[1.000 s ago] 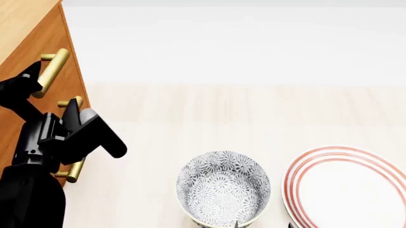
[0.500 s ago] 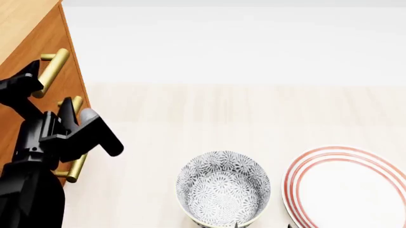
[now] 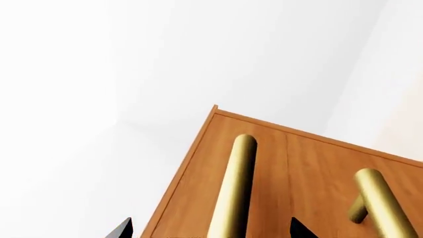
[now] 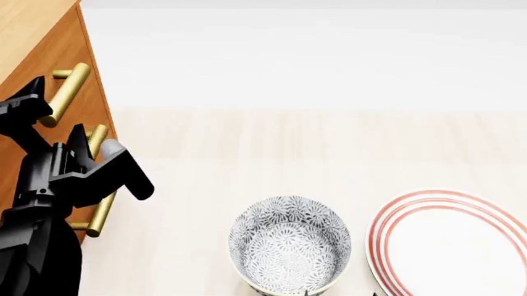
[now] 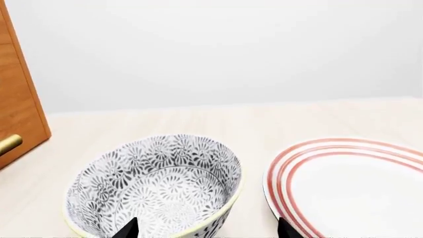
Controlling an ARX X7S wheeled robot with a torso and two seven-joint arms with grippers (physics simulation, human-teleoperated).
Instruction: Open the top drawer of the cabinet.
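1. We count one cabinet (image 4: 58,55), orange-brown wood grain.
2. We count three brass bar handles in the head view: an upper one (image 4: 66,94), a middle one (image 4: 95,139) partly hidden behind the arm, and a lower one (image 4: 100,215). The left wrist view shows only two of them.
3. We count one patterned bowl (image 4: 289,252).
4. We count one plate (image 4: 448,242) with red rings at its rim.
5. We count two black robot arms (image 4: 49,203) in the head view.
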